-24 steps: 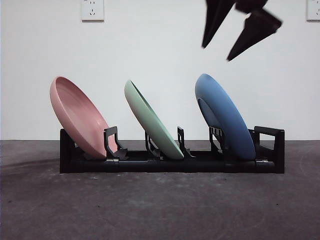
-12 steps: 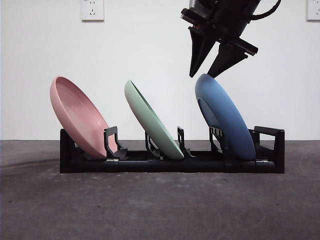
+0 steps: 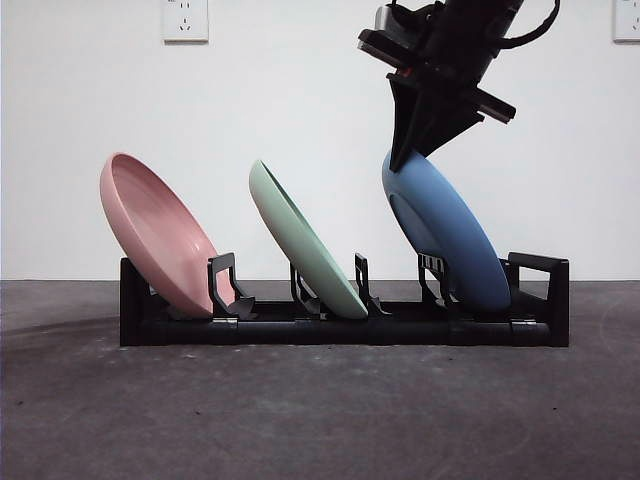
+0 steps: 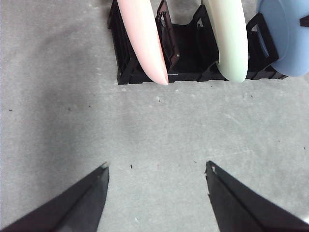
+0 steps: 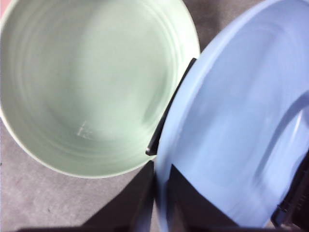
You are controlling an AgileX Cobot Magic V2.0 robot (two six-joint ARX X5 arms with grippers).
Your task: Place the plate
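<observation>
On the grey worktop [image 3: 320, 410], the right gripper [image 5: 161, 193] pinches the blue plate's [image 3: 440, 235] rim in the rack [image 3: 340, 325], seemingly mid-grasp, so lifting clear comes next.

We see the blue plate [image 3: 445, 235] standing on edge in the last slot of the black dish rack [image 3: 340, 325], leaning the same way as the green plate [image 3: 305, 240] and pink plate [image 3: 160, 235] in the other slots. Its top rim is pinched between the jaws of the right gripper [image 3: 405, 155].
</observation>
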